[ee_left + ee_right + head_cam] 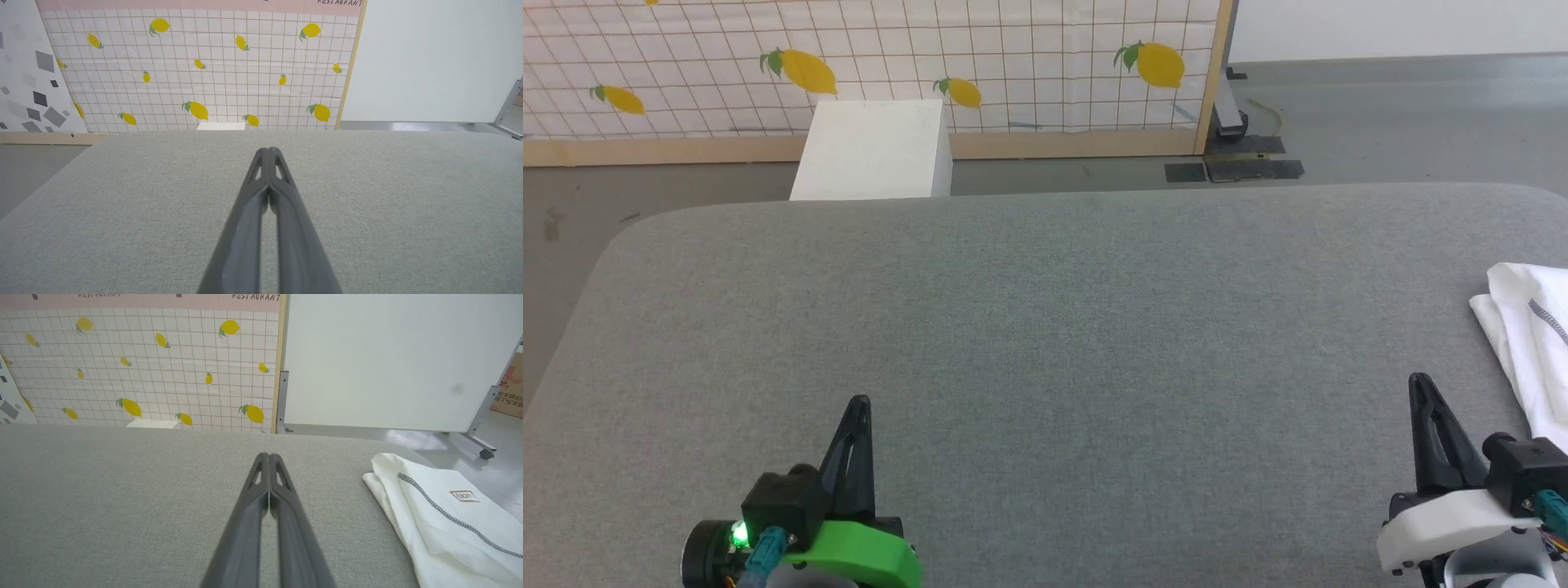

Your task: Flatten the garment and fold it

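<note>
- table top (1045, 327): grey woven cloth, matt, finely grained.
- garment (445, 539), near right: thin white cloth, smooth, softly creased, with a dark grey stitched seam.
- left gripper (268, 152) and right gripper (268, 456): dark matt plastic.
- left wrist shell (866, 555): smooth green plastic.
- white box (874, 151), far left: smooth, matt.
- lemon-print panel (1013, 73): matt sheet, pale wood frame.
- floor (412, 439), far right: smooth, slightly glossy.

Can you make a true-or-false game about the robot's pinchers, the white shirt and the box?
1. The garment lies at the right edge of the grey table. True.
2. The right gripper is holding the garment. False: it is shut on nothing, beside the garment and apart from it.
3. The left gripper is wide open. False: its fingers are pressed together.
4. A white box stands beyond the table's far edge. True.
</note>
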`<state>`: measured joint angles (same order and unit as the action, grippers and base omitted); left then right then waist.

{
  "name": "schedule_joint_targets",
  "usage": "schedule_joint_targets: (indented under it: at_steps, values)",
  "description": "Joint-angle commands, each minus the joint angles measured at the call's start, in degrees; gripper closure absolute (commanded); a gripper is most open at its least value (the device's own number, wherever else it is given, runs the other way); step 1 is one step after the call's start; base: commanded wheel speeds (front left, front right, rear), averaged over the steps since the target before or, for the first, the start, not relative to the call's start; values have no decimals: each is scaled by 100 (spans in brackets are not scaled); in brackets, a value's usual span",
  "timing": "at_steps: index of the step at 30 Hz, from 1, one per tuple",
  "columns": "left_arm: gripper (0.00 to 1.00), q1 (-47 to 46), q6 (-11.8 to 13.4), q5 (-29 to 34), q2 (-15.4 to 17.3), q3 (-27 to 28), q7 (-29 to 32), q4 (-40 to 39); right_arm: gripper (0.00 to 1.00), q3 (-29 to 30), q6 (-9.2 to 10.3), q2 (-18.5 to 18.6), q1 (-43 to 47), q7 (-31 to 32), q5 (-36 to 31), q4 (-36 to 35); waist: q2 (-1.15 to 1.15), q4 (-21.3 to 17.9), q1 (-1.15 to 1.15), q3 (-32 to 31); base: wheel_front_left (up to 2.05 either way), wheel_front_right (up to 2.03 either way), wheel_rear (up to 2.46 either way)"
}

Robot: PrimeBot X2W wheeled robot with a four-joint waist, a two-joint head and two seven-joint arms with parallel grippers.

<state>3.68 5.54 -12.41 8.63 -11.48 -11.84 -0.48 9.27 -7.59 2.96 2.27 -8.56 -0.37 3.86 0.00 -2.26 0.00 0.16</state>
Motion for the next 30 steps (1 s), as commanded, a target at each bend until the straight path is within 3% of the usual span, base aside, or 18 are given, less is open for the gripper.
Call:
schedule_joint_targets:
  at_steps: [1,30]
  values:
    - [100,-73,-38,75,-46,55,37,10,100,-37,2,-2,-50,30,8,-41,0,3,0,0,0,0,0]
    - [100,-160,-189,417,-201,375,373,21,100,-298,4,-4,-102,272,16,-142,0,69,0,-5,0,0,0]
